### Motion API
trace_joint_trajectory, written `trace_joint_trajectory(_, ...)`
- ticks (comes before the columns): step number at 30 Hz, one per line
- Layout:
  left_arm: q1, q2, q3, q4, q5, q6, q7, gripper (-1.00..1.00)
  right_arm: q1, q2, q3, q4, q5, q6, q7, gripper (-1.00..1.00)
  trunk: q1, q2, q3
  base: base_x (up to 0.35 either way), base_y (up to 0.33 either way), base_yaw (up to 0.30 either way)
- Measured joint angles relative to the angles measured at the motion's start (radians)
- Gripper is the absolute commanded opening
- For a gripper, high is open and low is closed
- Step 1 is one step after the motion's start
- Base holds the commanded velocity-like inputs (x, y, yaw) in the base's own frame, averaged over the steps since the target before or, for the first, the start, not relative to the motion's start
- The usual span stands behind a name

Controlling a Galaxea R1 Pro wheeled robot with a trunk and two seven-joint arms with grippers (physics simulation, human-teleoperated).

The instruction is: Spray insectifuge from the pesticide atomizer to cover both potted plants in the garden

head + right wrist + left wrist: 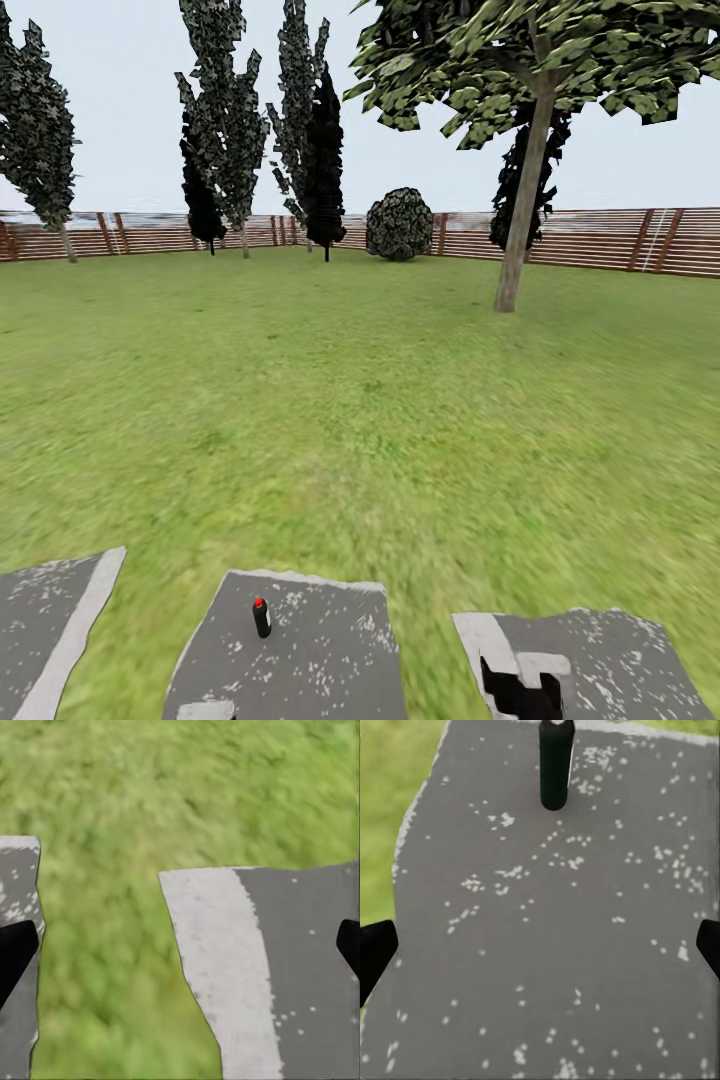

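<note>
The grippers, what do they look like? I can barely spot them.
Little shows. The left gripper has plain black fingers, blunt and wedge-shaped at each side of its wrist view. The right gripper looks the same; in the head view it is a black, blocky forked shape. No cables or markings are visible.

Three irregular grey speckled stepping stones (300, 640) are counted on the lawn, one slim dark red-tipped bottle (261, 617), and one round dark leafy bush (399, 224).

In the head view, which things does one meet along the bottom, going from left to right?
Left stepping stone → middle stepping stone with the pesticide atomizer standing on it → right stepping stone → right gripper over that stone.
</note>
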Motion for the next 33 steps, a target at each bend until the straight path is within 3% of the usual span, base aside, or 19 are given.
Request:
trace_joint_trajectory(3,-0.019,-0.003,0.001,0.001,0.005,0.002,0.001,1.0,0.0,0.0,-0.001,-0.093,0.001,0.004,0.003,1.0,0.0,0.0,0.0,0.0,0.0,0.0)
trace_joint_trajectory(9,-0.046,-0.023,0.001,-0.008,0.007,0.004,0.002,1.0,-0.018,0.0,0.001,-0.173,0.006,0.025,0.004,1.0,0.0,0.0,0.0,0.0,0.0,0.0)
trace_joint_trajectory(14,-0.118,-0.034,0.003,0.001,0.01,0.008,0.003,1.0,-0.085,0.0,0.002,-0.225,0.021,0.179,0.008,1.0,0.0,0.0,0.0,0.0,0.0,0.0)
trace_joint_trajectory(24,-0.214,-0.051,0.008,0.002,0.012,0.008,0.006,1.0,-0.097,-0.001,0.004,-0.236,0.027,0.225,0.008,1.0,0.0,0.0,0.0,0.0,0.0,0.0)
trace_joint_trajectory(33,-0.213,-0.047,0.01,0.002,0.011,0.008,0.005,1.0,-0.097,-0.001,0.006,-0.233,0.027,0.225,0.008,1.0,0.0,0.0,0.0,0.0,0.0,0.0)
